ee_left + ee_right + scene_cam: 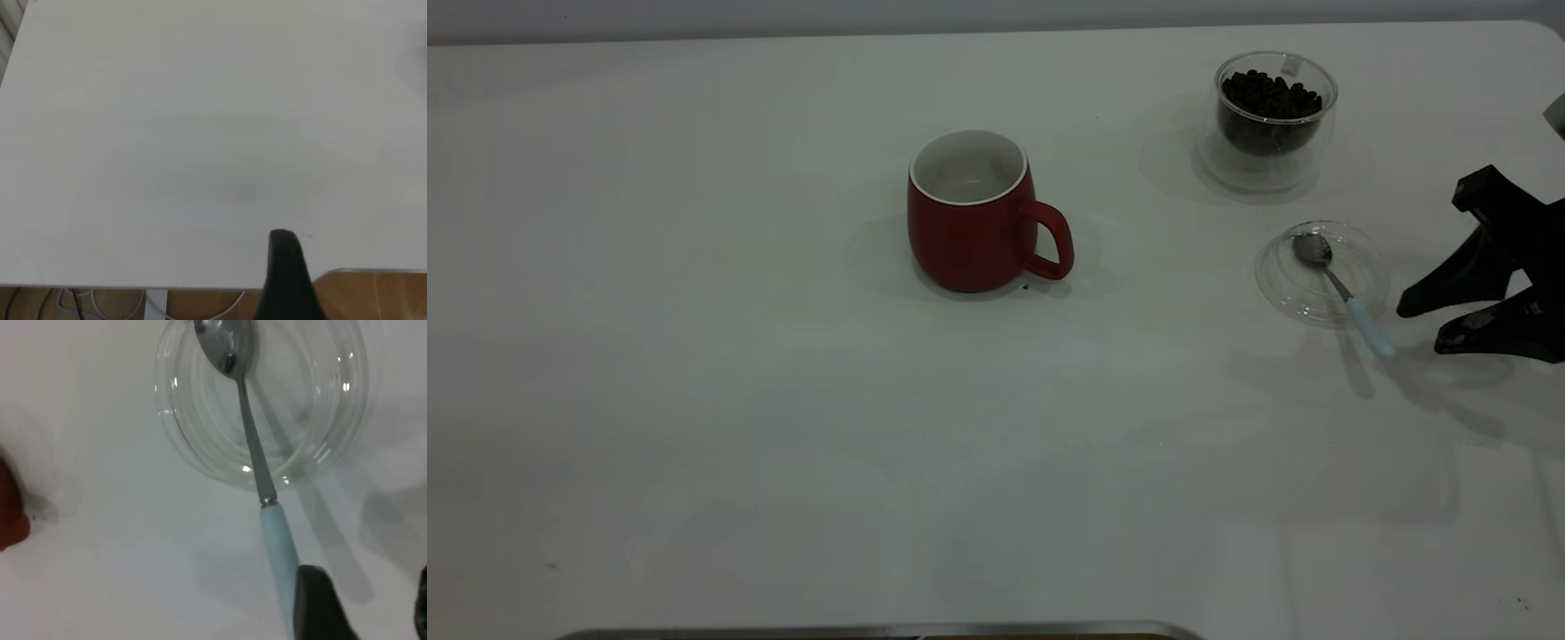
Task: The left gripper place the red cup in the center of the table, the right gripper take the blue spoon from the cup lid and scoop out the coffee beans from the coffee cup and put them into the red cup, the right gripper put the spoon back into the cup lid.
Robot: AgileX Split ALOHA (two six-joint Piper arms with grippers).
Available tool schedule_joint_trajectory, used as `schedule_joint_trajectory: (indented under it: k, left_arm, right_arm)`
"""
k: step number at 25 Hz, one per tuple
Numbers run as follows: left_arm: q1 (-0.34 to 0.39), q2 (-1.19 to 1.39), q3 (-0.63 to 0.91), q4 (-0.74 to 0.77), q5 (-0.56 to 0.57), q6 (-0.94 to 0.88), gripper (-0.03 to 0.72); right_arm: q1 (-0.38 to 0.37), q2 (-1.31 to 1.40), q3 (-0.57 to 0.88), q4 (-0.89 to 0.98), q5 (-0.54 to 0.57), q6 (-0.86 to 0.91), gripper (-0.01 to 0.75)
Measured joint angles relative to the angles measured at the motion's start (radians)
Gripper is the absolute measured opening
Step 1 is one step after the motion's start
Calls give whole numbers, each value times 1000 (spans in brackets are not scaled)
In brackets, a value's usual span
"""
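Your right gripper (1418,324) hangs with its fingers spread — tips just beside the pale handle of the blue spoon (1341,291), not touching it. The spoon's bowl rests in the cup lid (1369,267); its handle juts over the rim toward the gripper.

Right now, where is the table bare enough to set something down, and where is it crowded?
The table is bare left of the red cup and across the whole near side. The right far corner is crowded: the coffee cup with coffee beans, the cup lid holding the blue spoon, and the open right gripper beside the spoon's handle.
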Motion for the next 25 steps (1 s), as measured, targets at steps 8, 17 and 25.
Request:
schedule_joint_trajectory:
  k: [8,17,25]
  left_arm:
    - [0,0,0,0,0,0,587]
    - [0,0,0,0,0,0,587]
    - [0,0,0,0,0,0,587]
  right_arm:
    - [0,-151,0,-192,-21,94,491]
    - [0,-709,5,-745,-6,453,492]
    - [0,-1222,13,-1270,210,838,492]
